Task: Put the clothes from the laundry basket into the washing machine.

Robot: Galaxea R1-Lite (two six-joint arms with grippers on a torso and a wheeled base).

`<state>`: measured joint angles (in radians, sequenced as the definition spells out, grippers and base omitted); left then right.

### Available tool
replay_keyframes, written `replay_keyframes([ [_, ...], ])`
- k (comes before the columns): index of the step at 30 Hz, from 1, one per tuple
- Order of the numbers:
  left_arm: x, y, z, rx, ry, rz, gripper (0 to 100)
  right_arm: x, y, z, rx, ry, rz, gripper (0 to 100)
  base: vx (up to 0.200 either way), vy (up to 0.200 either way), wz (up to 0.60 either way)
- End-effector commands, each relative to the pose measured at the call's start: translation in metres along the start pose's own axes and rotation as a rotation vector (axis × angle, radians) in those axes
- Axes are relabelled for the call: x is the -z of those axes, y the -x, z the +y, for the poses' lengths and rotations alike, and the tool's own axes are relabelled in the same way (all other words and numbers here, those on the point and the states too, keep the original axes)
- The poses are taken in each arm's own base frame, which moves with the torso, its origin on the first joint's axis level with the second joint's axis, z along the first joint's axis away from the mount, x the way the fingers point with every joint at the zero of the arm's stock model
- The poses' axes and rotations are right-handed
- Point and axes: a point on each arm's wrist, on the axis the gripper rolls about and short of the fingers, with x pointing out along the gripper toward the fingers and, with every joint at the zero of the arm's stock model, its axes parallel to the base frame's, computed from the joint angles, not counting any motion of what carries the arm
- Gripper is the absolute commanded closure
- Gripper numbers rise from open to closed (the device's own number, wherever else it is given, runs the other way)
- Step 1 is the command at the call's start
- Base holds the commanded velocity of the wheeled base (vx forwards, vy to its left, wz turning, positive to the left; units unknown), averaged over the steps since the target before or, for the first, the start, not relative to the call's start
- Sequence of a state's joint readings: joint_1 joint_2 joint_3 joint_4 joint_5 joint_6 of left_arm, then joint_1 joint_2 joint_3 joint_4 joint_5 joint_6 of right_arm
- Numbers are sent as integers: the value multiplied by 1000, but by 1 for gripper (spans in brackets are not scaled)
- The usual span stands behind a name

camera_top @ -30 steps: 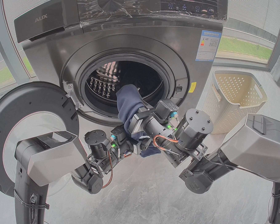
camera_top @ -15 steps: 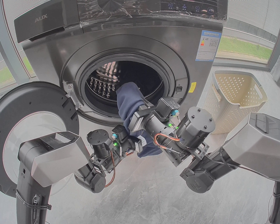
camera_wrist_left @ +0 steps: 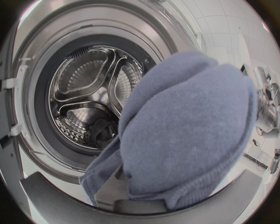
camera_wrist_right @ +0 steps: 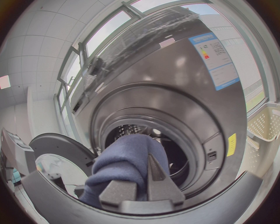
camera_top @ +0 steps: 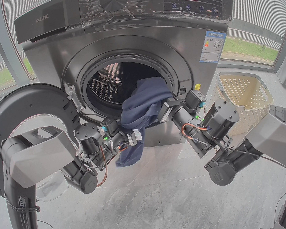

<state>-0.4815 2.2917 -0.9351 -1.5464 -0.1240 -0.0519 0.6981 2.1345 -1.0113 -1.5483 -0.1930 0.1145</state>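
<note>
Loading is in hand: beside the open door, the left jaws clamp the garment low, its tail hanging below the drum mouth. The right jaws clamp its upper end at the rim. Next, I judge, both must push it inward before releasing. The basket stands right.

Floor: grey stone-patterned tiles with pale veins and thin joints.
Windows: panes on both sides, with a strip of green grass outside.
Window post: grey, upright, on the left.
Ceiling: white square panels, one lit.
</note>
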Motion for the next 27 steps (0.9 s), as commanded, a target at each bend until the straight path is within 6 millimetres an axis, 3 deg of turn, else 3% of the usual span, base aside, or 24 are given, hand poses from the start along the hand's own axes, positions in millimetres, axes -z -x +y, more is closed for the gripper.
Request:
replay_keyframes([
  [1,-35,15,-2,-5,-2,-48,100,0,0,-25,58,17,8,100,0,0,0],
  [6,-60,38,-7,2,-1,-60,100,26,3,-31,68,27,74,100,0,0,0],
  [12,-76,60,-11,6,13,-63,100,32,4,-22,42,27,89,100,0,0,0],
  [24,-83,62,-12,7,45,-81,100,35,11,-3,-11,10,111,100,0,0,0],
  [25,-85,62,-12,7,45,-85,100,32,11,-3,-11,7,107,0,0,0,0],
  [27,-85,63,-12,6,44,-85,100,32,13,-2,-13,8,113,0,0,0,0],
])
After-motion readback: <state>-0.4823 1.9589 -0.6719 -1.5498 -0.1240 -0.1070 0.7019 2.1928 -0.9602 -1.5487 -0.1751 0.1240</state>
